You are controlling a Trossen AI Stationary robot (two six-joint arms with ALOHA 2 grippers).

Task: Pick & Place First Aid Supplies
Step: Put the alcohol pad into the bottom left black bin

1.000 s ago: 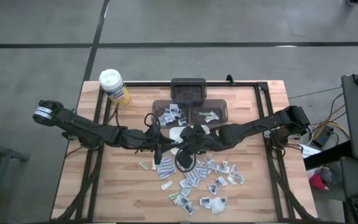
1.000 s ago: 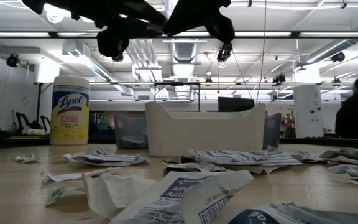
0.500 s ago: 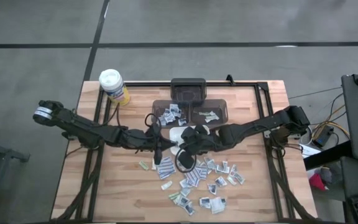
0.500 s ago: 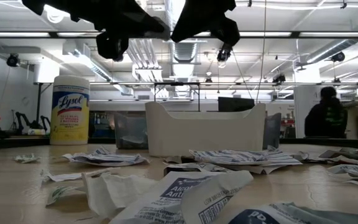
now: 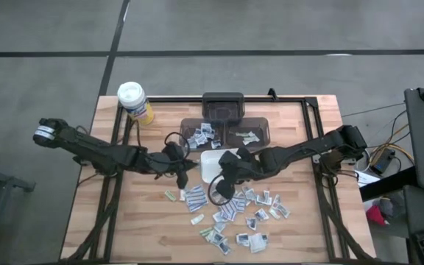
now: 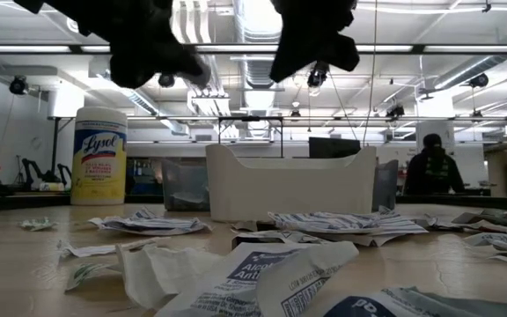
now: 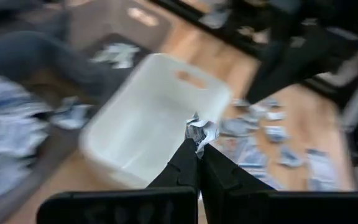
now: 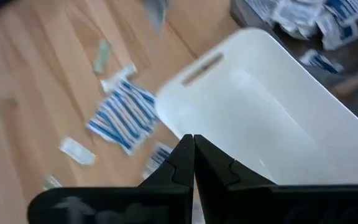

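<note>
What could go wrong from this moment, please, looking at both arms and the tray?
1. The left gripper pinches only an edge of a small packet beside the white tray, so the packet might slip out.
2. The right gripper, shut, hangs over the same tray close to the left arm; the two could collide.
3. Loose packets lie near the tray and could be swept aside.

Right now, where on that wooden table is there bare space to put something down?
Bare wood lies at the wooden table's near left corner, left of the scattered small white and blue sealed packets, and along the left edge below the yellow canister with a white lid. The middle is crowded: the white rectangular tray, dark bins and both arms.
</note>
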